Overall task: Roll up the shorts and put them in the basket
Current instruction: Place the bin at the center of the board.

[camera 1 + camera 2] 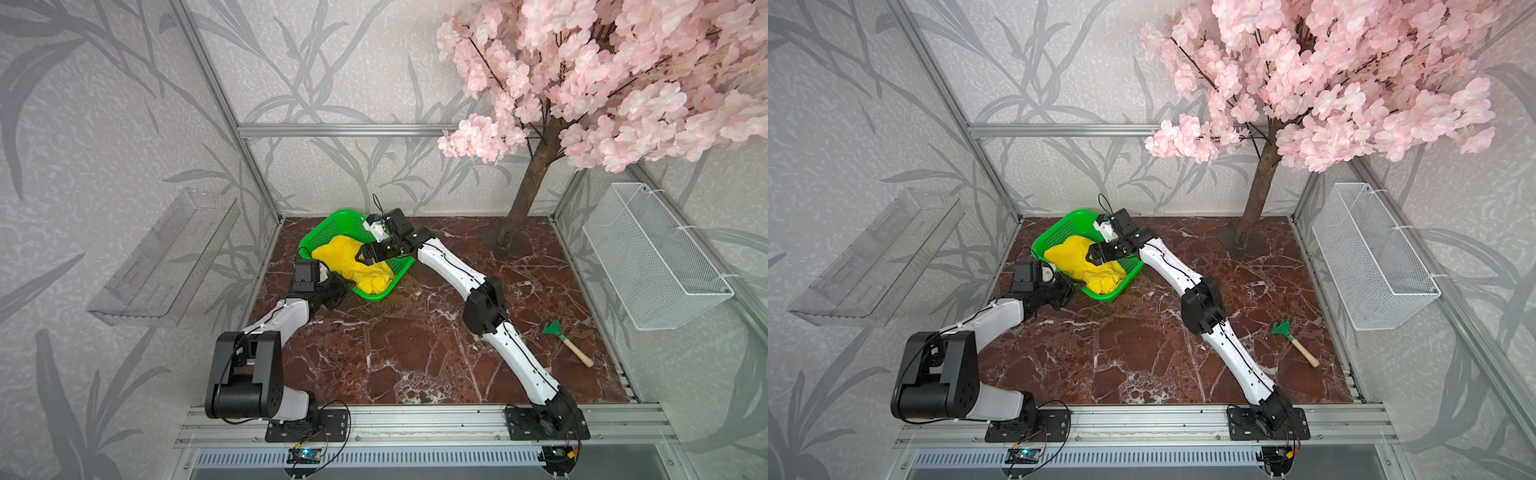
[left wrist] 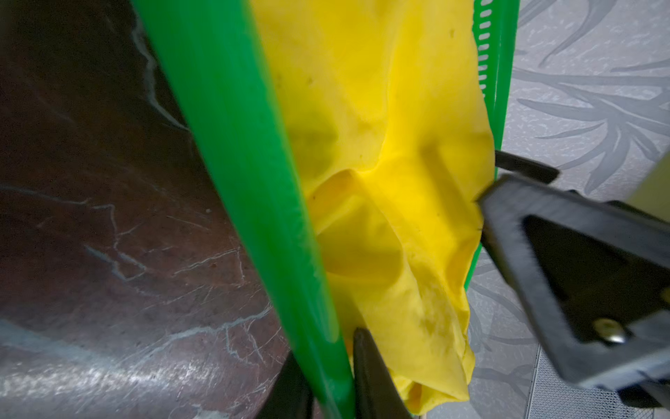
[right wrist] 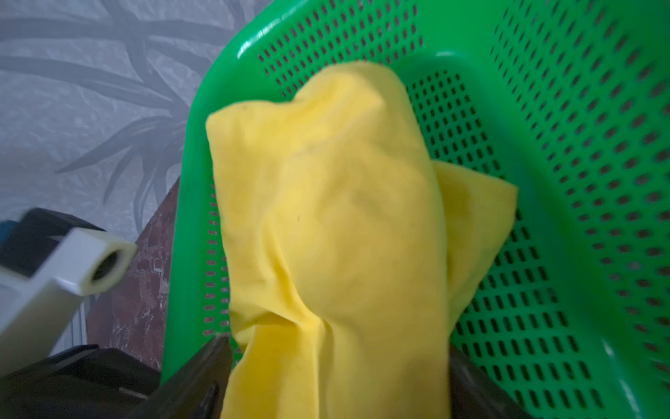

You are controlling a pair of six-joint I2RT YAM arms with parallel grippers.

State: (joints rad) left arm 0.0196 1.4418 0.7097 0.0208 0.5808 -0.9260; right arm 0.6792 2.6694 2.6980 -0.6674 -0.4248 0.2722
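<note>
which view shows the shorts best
The right wrist view: the shorts fill the frame, folds visible, inside the green basket. Both top views show them small, partly covered by the right tool. The left wrist view shows only a crumpled part beside the rim.

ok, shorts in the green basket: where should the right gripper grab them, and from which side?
I'd take the humped middle fold of the shorts, from above through the open top of the green basket: its walls close off the sides, and the fabric bunches high enough there to pinch. The right gripper straddles that fold, jaws open.
</note>
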